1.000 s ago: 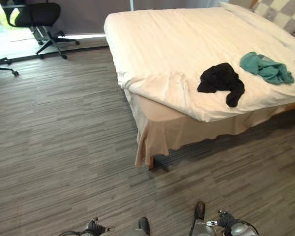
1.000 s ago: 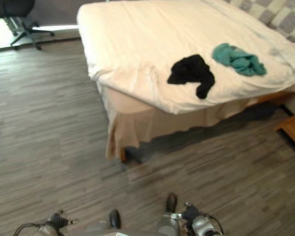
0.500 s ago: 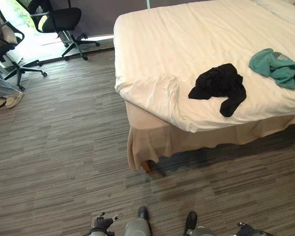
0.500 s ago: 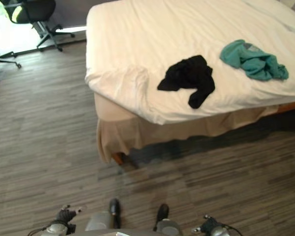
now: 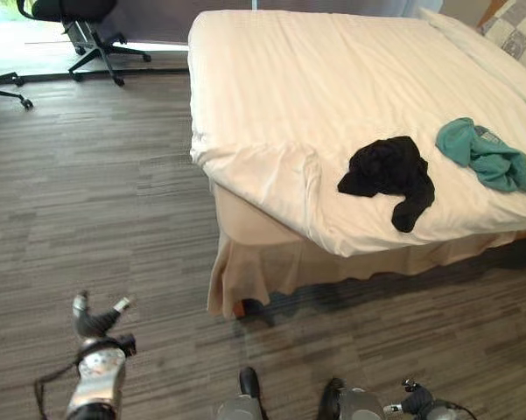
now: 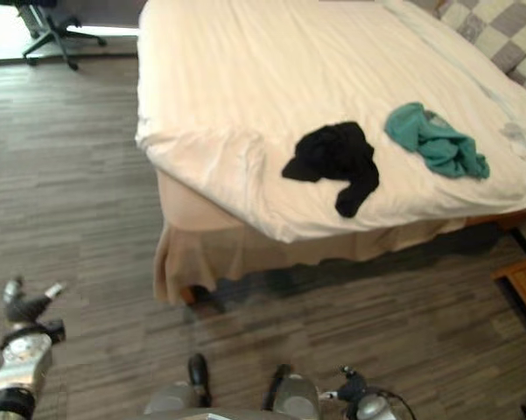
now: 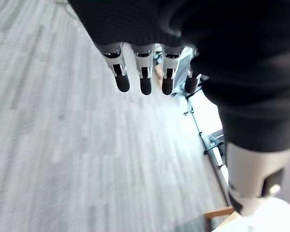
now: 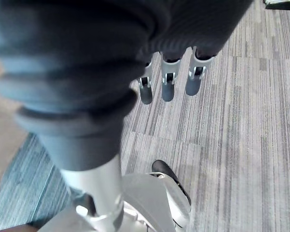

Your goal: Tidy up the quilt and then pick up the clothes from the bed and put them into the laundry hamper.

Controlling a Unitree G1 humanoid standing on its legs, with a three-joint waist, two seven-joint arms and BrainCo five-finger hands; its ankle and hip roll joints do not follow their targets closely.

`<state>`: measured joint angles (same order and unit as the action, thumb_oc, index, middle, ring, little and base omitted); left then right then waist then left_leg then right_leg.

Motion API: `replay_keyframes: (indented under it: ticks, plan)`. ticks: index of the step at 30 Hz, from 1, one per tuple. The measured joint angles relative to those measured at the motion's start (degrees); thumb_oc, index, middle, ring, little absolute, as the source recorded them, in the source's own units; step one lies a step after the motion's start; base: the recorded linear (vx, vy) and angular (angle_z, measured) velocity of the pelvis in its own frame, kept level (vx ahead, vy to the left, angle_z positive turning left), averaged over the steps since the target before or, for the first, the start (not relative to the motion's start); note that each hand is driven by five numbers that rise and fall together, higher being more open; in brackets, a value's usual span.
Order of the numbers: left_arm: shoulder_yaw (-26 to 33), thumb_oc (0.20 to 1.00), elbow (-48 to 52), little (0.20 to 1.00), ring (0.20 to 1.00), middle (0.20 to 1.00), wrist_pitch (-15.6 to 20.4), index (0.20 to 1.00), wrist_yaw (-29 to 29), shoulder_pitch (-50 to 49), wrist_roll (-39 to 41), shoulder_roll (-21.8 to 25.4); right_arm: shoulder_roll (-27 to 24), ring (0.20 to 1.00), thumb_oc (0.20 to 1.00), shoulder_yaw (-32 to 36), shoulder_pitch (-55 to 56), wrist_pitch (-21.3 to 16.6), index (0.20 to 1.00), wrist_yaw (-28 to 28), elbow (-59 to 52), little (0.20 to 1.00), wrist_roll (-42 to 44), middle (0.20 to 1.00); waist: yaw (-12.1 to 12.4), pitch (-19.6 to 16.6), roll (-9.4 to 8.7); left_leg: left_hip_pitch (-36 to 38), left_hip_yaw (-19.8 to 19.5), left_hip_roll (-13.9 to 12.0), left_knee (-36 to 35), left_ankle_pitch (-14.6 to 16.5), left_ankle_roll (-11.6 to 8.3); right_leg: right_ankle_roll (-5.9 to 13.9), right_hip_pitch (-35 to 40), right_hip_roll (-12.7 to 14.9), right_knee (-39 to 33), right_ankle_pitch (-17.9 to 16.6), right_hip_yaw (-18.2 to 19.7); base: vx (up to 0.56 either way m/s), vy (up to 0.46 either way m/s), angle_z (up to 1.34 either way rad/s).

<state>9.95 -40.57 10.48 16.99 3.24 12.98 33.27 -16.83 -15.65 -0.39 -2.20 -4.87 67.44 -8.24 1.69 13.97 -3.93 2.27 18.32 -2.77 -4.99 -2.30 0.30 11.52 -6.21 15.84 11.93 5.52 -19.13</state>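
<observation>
You are looking down at a big bed (image 5: 245,236) with a cream quilt (image 5: 333,87) spread over it. The quilt is bunched and folded over at the near corner (image 5: 271,171), and a tan bed skirt (image 5: 271,262) hangs down below it to the wood floor (image 5: 96,201).

Two pieces of clothes lie on top of the quilt, near the edge closest to you. The black clothes (image 5: 389,175) sit in a heap, with one part trailing toward the edge. The teal clothes (image 5: 488,157) lie further to your right, apart from the black ones. Checkered pillows (image 6: 494,35) show at the far right corner of the bed.

Your left hand (image 5: 94,317) is raised over the floor, well away from the bed. Its fingers (image 7: 144,79) are straight and spread a little, and it holds nothing. Your right hand (image 5: 417,402) is low by your side, also over the floor. Its fingers (image 8: 168,86) point straight down, loose, with nothing in them.

A black office chair (image 5: 83,26) stands far off to the left, past the bed. A brown wooden piece of furniture (image 6: 523,289) sits on the floor at your right, beside the bed. Bare floor lies between you and the bed.
</observation>
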Motion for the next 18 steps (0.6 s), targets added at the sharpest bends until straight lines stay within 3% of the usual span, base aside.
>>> replay_keyframes:
  ticks: [1,2,4,5,6,8,9,11,13,14,15,17,18]
  plan:
    - [-0.53,1.000,3.37,1.000,1.000,1.000,0.74,1.000,1.11,1.92,-0.82,1.98,0.02,1.000,1.000,0.09,1.39,-0.03,1.000,0.20,0.13,1.000,0.54,1.000,-0.88,0.27,0.29,-0.24,-2.56,0.05,0.04,-0.20,0.67,1.07,2.33,-0.86,-8.52,-1.77,3.62,0.24,-0.139,0.93]
    - [-1.38,1.000,7.42,1.000,1.000,1.000,0.45,1.000,1.41,3.84,-2.17,4.23,0.47,1.000,1.000,1.06,3.34,0.05,1.000,0.40,0.13,1.000,1.73,1.000,-1.17,0.19,-0.10,-0.30,-4.54,0.25,0.23,-0.34,0.67,0.89,4.00,-1.77,-14.99,-4.34,7.65,0.24,-0.143,1.00]
    - [-1.59,1.000,10.81,1.000,1.000,1.000,0.86,1.000,1.84,4.62,-5.20,7.01,1.07,1.000,1.000,1.71,4.18,0.30,1.000,0.60,0.73,1.000,2.05,1.000,-1.52,0.16,-0.98,0.28,-5.00,0.68,0.15,-0.78,-0.85,-0.26,4.89,-1.62,-16.94,-8.11,8.37,0.17,-0.136,0.52]
    - [-1.79,1.000,12.19,1.000,1.000,1.000,0.62,1.000,1.85,4.28,-8.11,8.56,0.87,1.000,1.000,1.73,4.47,0.59,1.000,1.07,1.16,1.000,2.05,1.000,-1.84,-0.05,-1.10,1.39,-4.91,0.42,0.02,-0.20,-2.07,-0.26,5.49,-1.89,-16.99,-13.51,8.19,0.11,-0.105,0.09]
    - [-1.81,1.000,12.88,1.000,1.000,1.000,0.62,1.000,2.00,4.34,-9.55,8.78,0.40,1.000,1.000,1.67,4.84,0.63,1.000,1.31,1.24,1.000,2.04,1.000,-1.59,-0.11,-0.71,2.04,-4.50,-0.24,-0.01,0.24,-2.82,-1.12,5.53,-2.54,-17.00,-14.56,8.13,0.08,-0.100,-0.09]
    - [-4.66,1.000,13.82,1.000,1.000,1.000,0.50,1.000,2.38,6.72,-14.00,9.97,-2.33,1.000,1.000,1.56,4.10,0.36,1.000,2.16,0.99,1.000,1.95,1.000,-1.83,-0.11,3.87,1.31,-4.18,-2.92,0.26,-0.18,-4.42,-2.31,5.07,-5.51,-16.70,-14.69,7.93,-0.05,-0.081,-0.15]
    - [-5.77,1.000,13.81,1.000,1.000,1.000,0.22,1.000,2.32,8.75,-15.14,10.04,-3.21,1.000,1.000,1.40,3.59,0.37,1.000,2.23,1.00,1.000,1.94,1.000,-2.04,-0.23,4.71,0.54,-3.66,-3.48,0.26,-0.61,-4.95,-2.50,4.32,-6.06,-16.66,-14.83,7.89,-0.15,-0.073,-0.04]
    - [-13.40,1.000,13.65,1.000,1.000,1.000,-0.46,1.000,2.77,16.61,-18.00,12.52,-5.14,1.000,1.000,0.74,1.38,0.30,1.000,2.15,1.02,1.000,1.90,1.000,-3.05,-0.07,5.95,-2.07,-3.00,-4.65,0.37,-1.29,-5.60,-2.91,1.96,-7.14,-16.65,-15.12,7.60,-0.15,-0.072,0.01]
    - [-18.93,1.000,13.30,1.000,1.000,1.000,-0.72,1.000,2.51,24.49,-21.17,14.30,-6.00,1.000,1.000,0.28,-1.25,-0.01,1.000,2.00,0.87,1.000,1.93,1.000,-3.95,0.80,5.51,-4.55,-2.46,-5.10,0.40,-1.92,-6.07,-3.56,-1.18,-7.92,-16.63,-15.62,7.64,-0.12,-0.085,-0.14]
    - [-26.97,1.000,9.44,1.000,1.000,1.000,-2.19,1.000,3.02,36.33,-23.49,14.53,-6.59,1.000,1.000,-1.24,-4.03,-0.12,1.000,1.42,0.90,1.000,2.01,1.000,-4.91,1.75,4.76,-8.10,-1.77,-5.21,0.47,-2.79,-6.00,-3.74,-5.01,-8.03,-16.63,-15.81,8.15,-0.11,-0.084,-0.23]
    - [-31.38,1.000,6.59,1.000,1.000,1.000,-2.42,1.000,3.05,43.05,-24.72,14.78,-6.48,1.000,1.000,-1.44,-6.09,-0.10,1.000,1.27,1.06,1.000,2.01,1.000,-4.81,3.64,4.38,-8.86,-1.55,-5.19,0.45,-3.29,-6.00,-3.88,-5.91,-7.92,-16.62,-16.21,8.52,-0.09,-0.066,-0.23]
    - [-35.09,1.000,4.66,1.000,1.000,1.000,-2.78,1.000,2.90,48.88,-26.04,14.90,-6.16,1.000,1.000,-1.46,-8.77,-0.16,1.000,1.12,0.97,1.000,2.06,1.000,-7.36,6.48,3.37,-9.29,-0.90,-5.28,0.40,-3.59,-5.99,-4.12,-6.86,-8.03,-16.63,-16.80,8.95,-0.08,-0.043,-0.22]
    - [-44.50,1.000,-0.27,1.000,1.000,1.000,-3.72,1.000,2.78,55.99,-29.38,15.09,-6.39,1.000,1.000,-2.61,-9.24,-0.54,1.000,0.58,0.64,1.000,2.29,1.000,-8.60,7.93,3.19,-10.08,0.12,-5.35,0.39,-3.57,-6.05,-3.96,-8.40,-8.04,-16.63,-16.98,9.36,-0.08,-0.032,-0.35]
